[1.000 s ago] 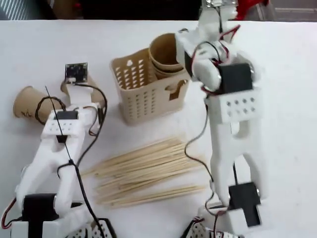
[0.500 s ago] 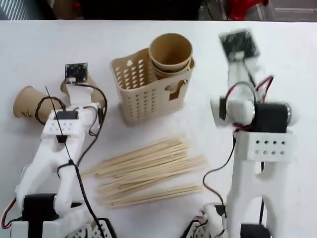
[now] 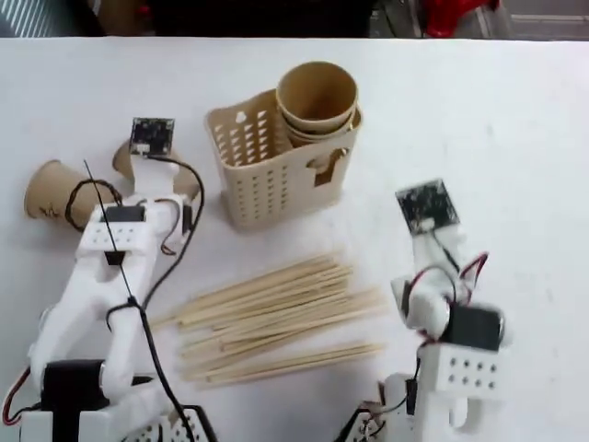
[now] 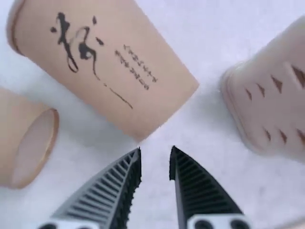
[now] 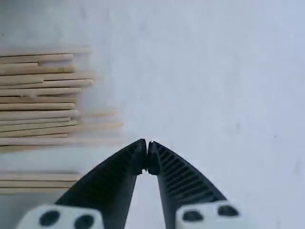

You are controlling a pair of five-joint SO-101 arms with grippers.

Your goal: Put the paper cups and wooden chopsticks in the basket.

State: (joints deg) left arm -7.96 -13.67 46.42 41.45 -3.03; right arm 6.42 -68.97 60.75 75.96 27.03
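Observation:
Stacked paper cups (image 3: 317,97) stand in the beige basket (image 3: 267,180) at the table's middle back. Two more paper cups lie on their sides at the left: one (image 3: 51,189) is bare, the other (image 3: 189,182) is partly under my left arm (image 3: 120,239). My left gripper (image 4: 156,152) is slightly open with nothing in it, just short of the printed cup (image 4: 105,62). The second cup (image 4: 24,143) and the basket wall (image 4: 271,105) flank it. Wooden chopsticks (image 3: 276,318) lie piled in front. My right gripper (image 5: 146,149) hangs shut and empty over bare table beside the chopstick ends (image 5: 43,100).
My right arm (image 3: 451,331) is folded back near the table's front right. The white table (image 3: 515,138) is bare on the right and behind the basket.
My right arm has drawn back from over the basket to the table's front right, leaving the cups stacked there. My left wrist has shifted slightly toward the basket.

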